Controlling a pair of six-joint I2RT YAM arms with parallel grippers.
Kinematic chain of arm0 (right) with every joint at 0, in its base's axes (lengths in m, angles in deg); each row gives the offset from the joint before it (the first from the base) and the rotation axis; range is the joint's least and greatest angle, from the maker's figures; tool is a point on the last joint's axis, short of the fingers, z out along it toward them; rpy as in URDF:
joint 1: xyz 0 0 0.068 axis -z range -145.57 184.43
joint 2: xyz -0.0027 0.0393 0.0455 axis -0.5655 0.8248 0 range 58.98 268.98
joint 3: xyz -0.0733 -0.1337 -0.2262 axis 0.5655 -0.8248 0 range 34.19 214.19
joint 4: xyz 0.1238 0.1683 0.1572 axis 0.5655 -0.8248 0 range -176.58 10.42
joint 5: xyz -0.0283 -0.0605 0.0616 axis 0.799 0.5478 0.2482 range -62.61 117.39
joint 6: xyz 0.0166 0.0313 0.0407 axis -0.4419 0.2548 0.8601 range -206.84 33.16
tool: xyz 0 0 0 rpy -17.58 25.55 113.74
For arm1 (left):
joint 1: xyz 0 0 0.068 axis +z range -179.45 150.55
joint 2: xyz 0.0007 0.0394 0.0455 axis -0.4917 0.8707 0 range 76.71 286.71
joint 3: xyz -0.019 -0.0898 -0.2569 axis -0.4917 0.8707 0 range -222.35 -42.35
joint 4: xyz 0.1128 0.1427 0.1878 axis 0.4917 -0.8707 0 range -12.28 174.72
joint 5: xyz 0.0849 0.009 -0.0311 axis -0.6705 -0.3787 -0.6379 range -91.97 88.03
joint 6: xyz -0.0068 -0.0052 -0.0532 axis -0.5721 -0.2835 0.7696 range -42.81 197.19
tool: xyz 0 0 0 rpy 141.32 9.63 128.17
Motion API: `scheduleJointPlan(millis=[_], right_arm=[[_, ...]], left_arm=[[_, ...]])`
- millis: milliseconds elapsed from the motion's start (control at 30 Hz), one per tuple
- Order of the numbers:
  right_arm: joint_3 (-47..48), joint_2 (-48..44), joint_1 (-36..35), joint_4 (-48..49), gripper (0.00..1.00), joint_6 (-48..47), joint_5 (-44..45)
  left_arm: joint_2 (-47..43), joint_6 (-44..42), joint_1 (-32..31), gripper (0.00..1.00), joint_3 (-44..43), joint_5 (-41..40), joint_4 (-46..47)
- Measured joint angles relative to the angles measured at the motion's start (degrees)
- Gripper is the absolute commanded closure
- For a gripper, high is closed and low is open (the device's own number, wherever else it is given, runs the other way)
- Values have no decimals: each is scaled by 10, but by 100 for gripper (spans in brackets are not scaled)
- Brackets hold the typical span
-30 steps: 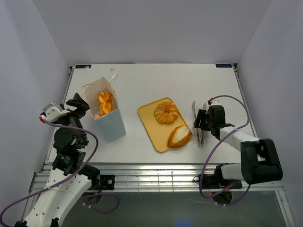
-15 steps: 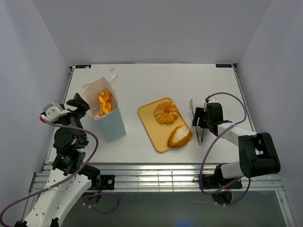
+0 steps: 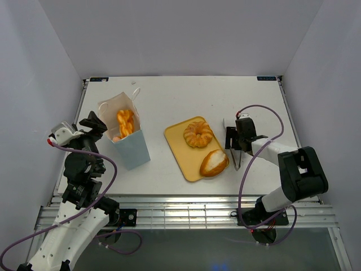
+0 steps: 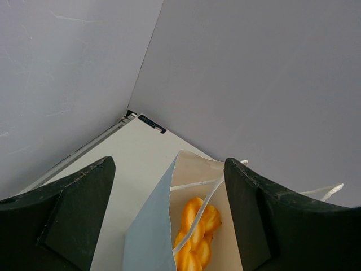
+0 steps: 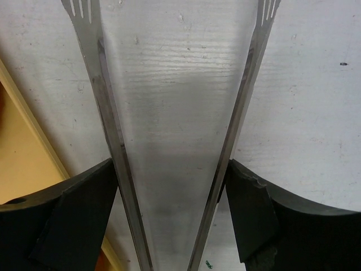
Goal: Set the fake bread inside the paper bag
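Bread nearest the arms: a glossy golden oval roll with a white split (image 3: 214, 162) lies at the near corner of a flat yellow tray (image 3: 176, 134), and a golden ring doughnut (image 3: 198, 134) sits behind it. Just to the right, the right gripper (image 3: 233, 140) clasps fork-tipped steel tongs (image 5: 107, 113), their arms spread over the white table (image 3: 186, 96). On the left, the left gripper (image 3: 95, 124) gapes wide and empty beside a boxy pale-blue paper bag (image 3: 132, 151), with a braided orange twist (image 3: 125, 123) inside it.

Glossy fake bread (image 3: 198, 134), matt paper bag (image 3: 133, 149), dull scuffed metal tongs (image 5: 106, 113), smooth yellow tray (image 3: 180, 150)
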Motion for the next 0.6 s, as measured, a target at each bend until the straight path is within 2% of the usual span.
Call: scheduleJointPlan(millis=[100, 133, 167, 500, 533, 600], right_arm=[[12, 12, -8, -9, 17, -3, 15], [15, 14, -10, -11, 12, -3, 17], [18, 17, -11, -13, 11, -2, 18], [45, 37, -26, -29, 4, -1, 26], [47, 38, -26, -31, 9, -1, 26], [50, 38, -26, -40, 10, -2, 26]], left_arm=[[0, 0, 0, 12, 0, 0, 0], [0, 0, 0, 12, 0, 0, 0], [0, 0, 0, 12, 0, 0, 0], [0, -2, -1, 12, 0, 0, 1], [0, -2, -1, 12, 0, 0, 1], [0, -2, -1, 12, 0, 0, 2]])
